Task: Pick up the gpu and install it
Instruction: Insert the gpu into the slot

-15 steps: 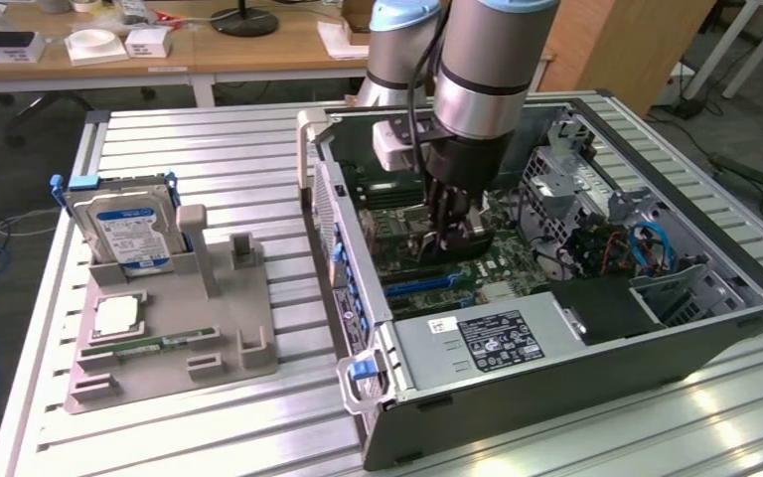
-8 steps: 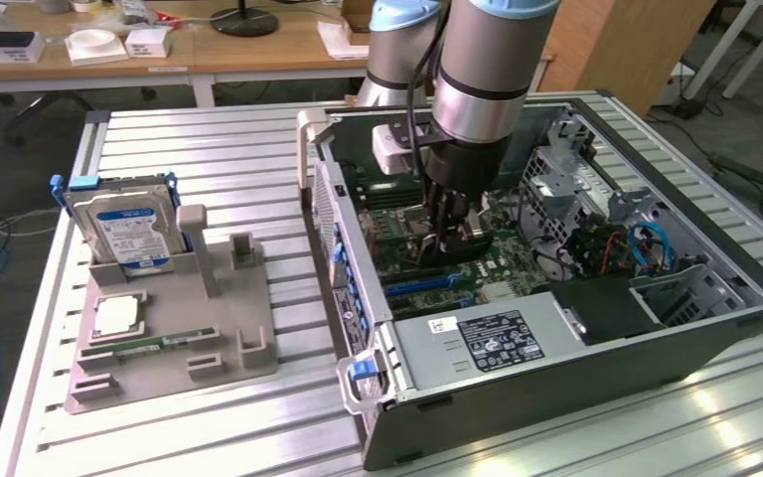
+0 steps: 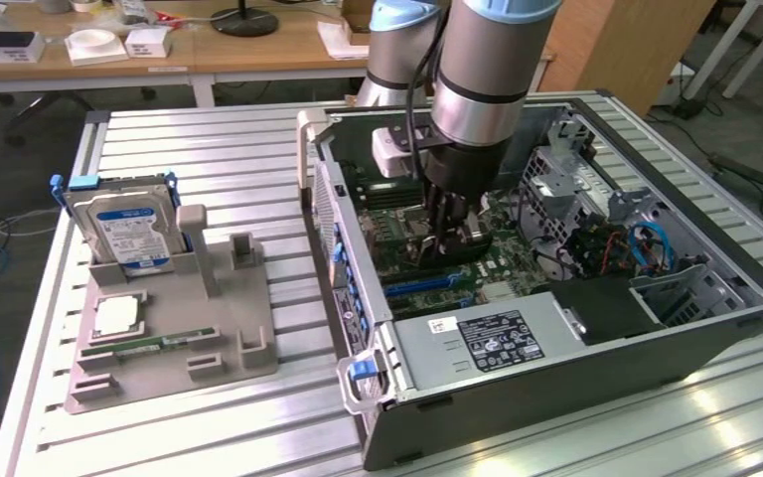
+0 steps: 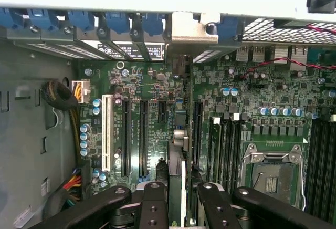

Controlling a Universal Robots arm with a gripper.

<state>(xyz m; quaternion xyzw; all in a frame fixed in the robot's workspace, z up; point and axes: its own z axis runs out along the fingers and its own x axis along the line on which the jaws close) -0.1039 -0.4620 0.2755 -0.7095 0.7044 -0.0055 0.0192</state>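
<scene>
Gripper (image 3: pixel 449 241) is down inside the open PC case (image 3: pixel 699 328), centre of the exterior frame, fingers (image 4: pixel 153 208) clamped on the gpu (image 4: pixel 177 187). Card stands edge-on btwn the pads, over the motherboard (image 4: pixel 157 87) slots, bracket end toward the case's rear wall. Hard drive (image 3: pixel 127 231) sits in the grey holder (image 3: pixel 216 343), frame left.

Cluttered wooden desk (image 3: pixel 223 50) behind slatted metal table (image 3: pixel 223 159)
</scene>
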